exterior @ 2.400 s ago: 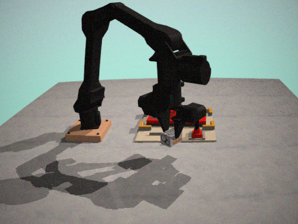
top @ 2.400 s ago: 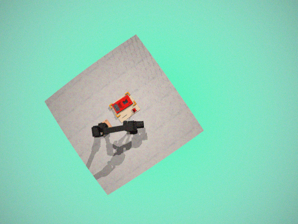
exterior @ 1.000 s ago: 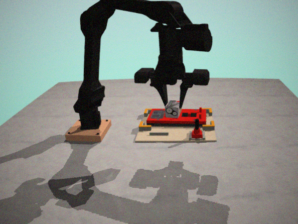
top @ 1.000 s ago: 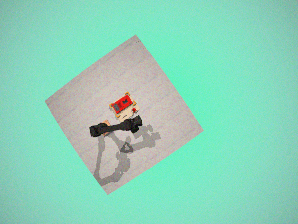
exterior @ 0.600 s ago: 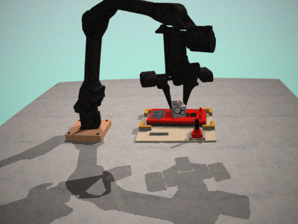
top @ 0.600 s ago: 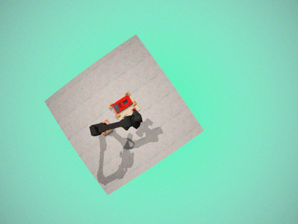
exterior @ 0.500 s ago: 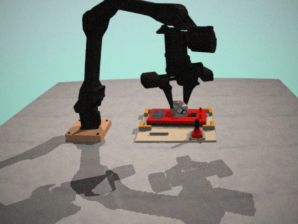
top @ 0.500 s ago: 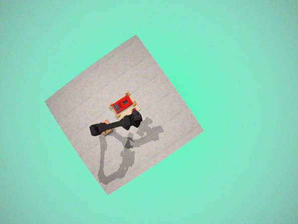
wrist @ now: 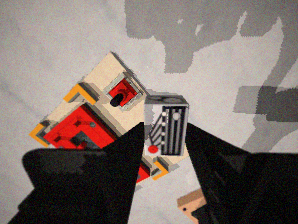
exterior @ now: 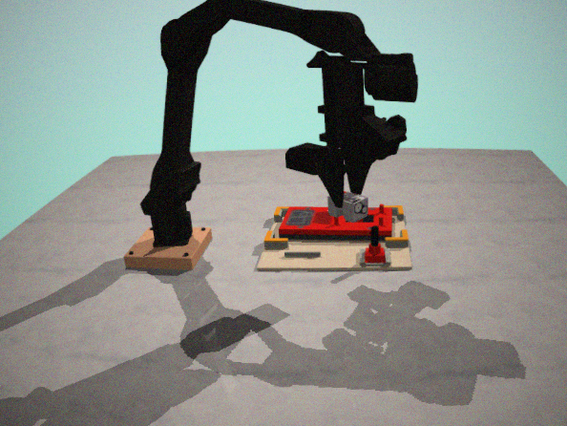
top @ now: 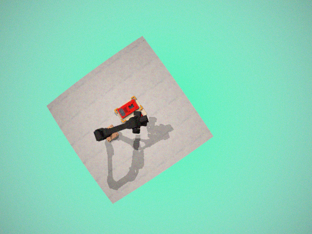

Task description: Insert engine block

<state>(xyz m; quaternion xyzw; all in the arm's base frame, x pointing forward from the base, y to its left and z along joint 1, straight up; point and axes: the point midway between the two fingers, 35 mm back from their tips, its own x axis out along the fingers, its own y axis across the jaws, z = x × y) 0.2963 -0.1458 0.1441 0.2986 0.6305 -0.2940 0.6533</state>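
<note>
The grey engine block (exterior: 355, 208) (wrist: 174, 127), with a striped top and a red dot, is held in the air. My gripper (exterior: 348, 198) (wrist: 164, 126) is shut on it; in the top view the arm hides both. The red car body (top: 135, 102) (exterior: 329, 231) (wrist: 64, 131) lies flat on the cream board (exterior: 334, 263) (wrist: 111, 64). Its dark opening (top: 131, 106) (wrist: 89, 142) is partly behind the block in the exterior view. In the wrist view the opening is down and left of the block, not under it. Which side bears the slot is unclear.
Orange corner brackets (exterior: 397, 242) (wrist: 81, 92) stand around the car body. A red part with a black post (exterior: 374, 254) (wrist: 125, 91) stands on the board's front right. A dark bar (exterior: 302, 255) lies front left. The arm's wooden base (exterior: 157, 263) (wrist: 189, 201) is left of the board.
</note>
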